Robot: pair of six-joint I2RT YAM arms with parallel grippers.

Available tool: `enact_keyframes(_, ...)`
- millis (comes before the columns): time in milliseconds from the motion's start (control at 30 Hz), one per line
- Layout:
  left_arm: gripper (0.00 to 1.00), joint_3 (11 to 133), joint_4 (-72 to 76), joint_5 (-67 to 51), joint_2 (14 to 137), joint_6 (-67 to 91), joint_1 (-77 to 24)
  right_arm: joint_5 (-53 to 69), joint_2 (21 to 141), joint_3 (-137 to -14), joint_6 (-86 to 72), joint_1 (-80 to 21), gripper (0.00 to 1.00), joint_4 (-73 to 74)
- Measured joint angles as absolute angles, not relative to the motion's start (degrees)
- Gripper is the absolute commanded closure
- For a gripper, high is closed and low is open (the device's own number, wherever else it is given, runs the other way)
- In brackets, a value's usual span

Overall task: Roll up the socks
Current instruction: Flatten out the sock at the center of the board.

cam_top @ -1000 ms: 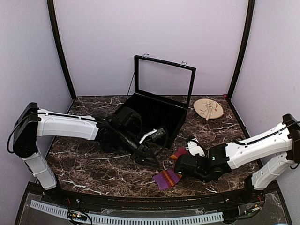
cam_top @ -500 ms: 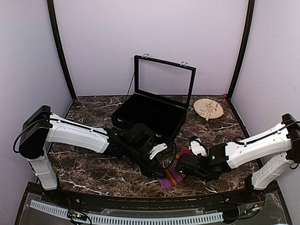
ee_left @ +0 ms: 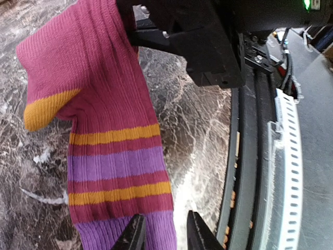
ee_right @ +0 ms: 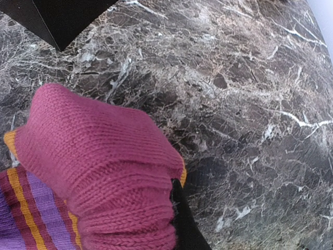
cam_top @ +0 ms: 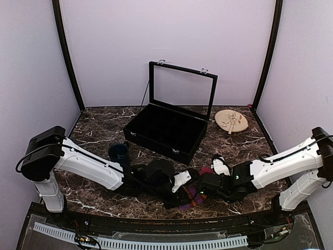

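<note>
A striped sock (cam_top: 191, 198) in magenta, purple and orange lies stretched at the 6 o'clock edge of a dark marble table (cam_top: 99, 130), pinned between two robot arms that meet over it from either side. The sock's magenta toe end is lifted off the surface and bunched in the clenched right gripper (cam_top: 206, 177), which reaches in from 3 o'clock; the right wrist view shows the knit toe wadded against one black finger. The rest of the sock lies flat on the marble, its orange heel patch turned to one side and its purple cuff pointing toward the left arm. The left gripper (ee_left: 164, 235), coming in from 9 o'clock, has its jaws apart and unclenched, set low at the cuff: one fingertip lies over the purple edge, the other stands on bare marble just beside it.

Only this one sock can be made out. A dark blue mug (cam_top: 119, 152) stands upright at 10 o'clock from the sock, near the left arm. A black case (cam_top: 166, 127) sits at the table's centre, at 12 o'clock from the sock, its glass-fronted lid raised upright. A round wooden plate (cam_top: 231, 121) lies at 1 o'clock, well apart, beside the case.
</note>
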State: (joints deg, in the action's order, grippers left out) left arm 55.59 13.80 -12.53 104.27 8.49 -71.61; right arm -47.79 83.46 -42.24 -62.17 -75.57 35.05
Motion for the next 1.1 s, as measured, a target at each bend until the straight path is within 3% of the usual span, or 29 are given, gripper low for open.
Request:
enact_keyframes(533,0.77,54.35,20.91,2.59,111.28,6.76,-74.43,-46.94,83.46,-41.93,-65.08,-75.11,0.99,34.83)
enact_keyframes(900,0.79,53.1,18.06,8.23,109.51,10.13,-74.04,-47.68,83.24,-41.65,-66.74,-72.44,0.79,37.95)
enact_keyframes(1100,0.79,50.46,13.93,10.87,105.84,12.36,-71.81,-47.99,83.24,-41.63,-66.13,-69.63,0.6,38.41)
